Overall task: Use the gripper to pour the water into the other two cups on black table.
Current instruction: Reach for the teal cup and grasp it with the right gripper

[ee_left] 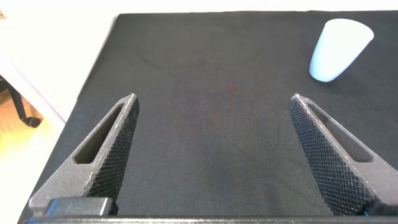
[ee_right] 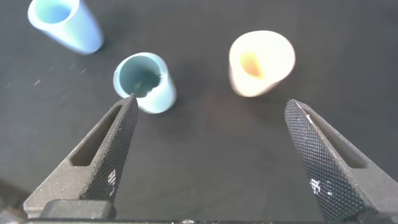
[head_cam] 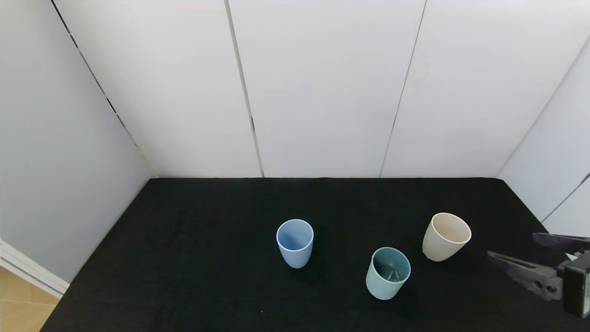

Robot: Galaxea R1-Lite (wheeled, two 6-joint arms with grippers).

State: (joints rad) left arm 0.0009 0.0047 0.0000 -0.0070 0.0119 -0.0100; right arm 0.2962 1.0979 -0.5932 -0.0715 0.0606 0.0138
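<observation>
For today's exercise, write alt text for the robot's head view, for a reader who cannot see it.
Three upright cups stand apart on a black table enclosed by white walls: a blue cup in the middle, a teal cup nearer the robot, a cream cup to the right. The right end effector, open, enters at the right edge, holding nothing.

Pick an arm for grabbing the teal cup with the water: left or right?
Right. The right gripper is open above the black table beside the teal cup, which its wrist view shows near one finger. The left gripper, also open, sees only the light blue cup farther off.
</observation>
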